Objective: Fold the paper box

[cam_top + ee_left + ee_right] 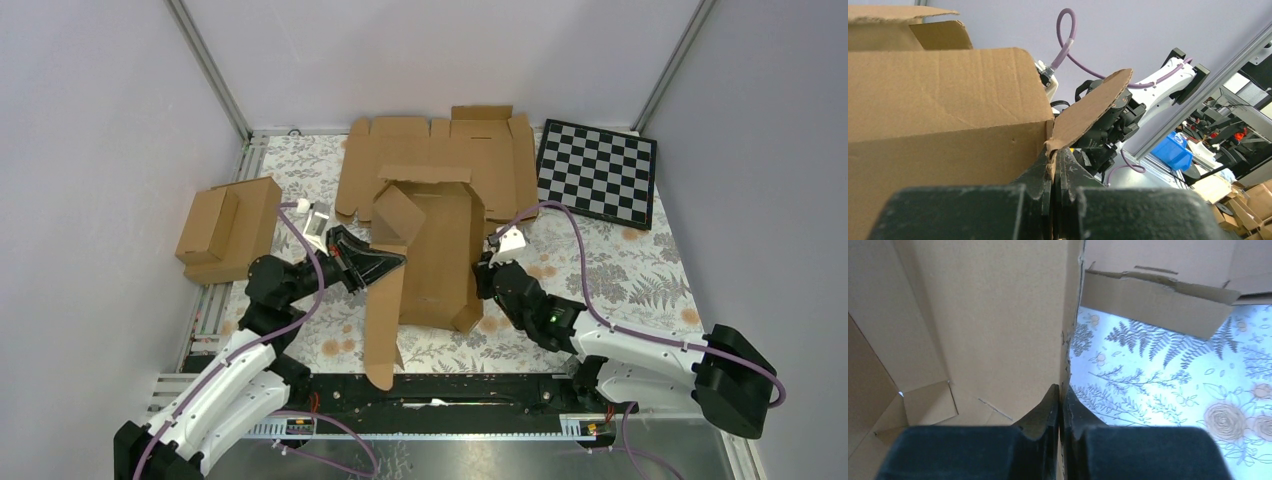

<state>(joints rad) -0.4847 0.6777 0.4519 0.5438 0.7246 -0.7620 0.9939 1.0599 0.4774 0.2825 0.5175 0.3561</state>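
- so, top view: the paper box [440, 255] is held up at a tilt over the floral cloth [640, 270], mid-table, half formed, with its long flap [382, 330] trailing toward the arm bases. left gripper [393, 262] is at its left wall, right gripper [484, 272] at its right.
- left wrist view: left jaws are clenched on a ragged corner flap [1088, 110] beside the box's side wall.
- right wrist view: right jaws are pinched tight on the edge of the upright wall [998, 315], cloth beyond.
- my worry: both grips are on thin edges. if the arms pull apart or twist, the board could tear or crease off its score line. a slip would probably let a wall flop flat.
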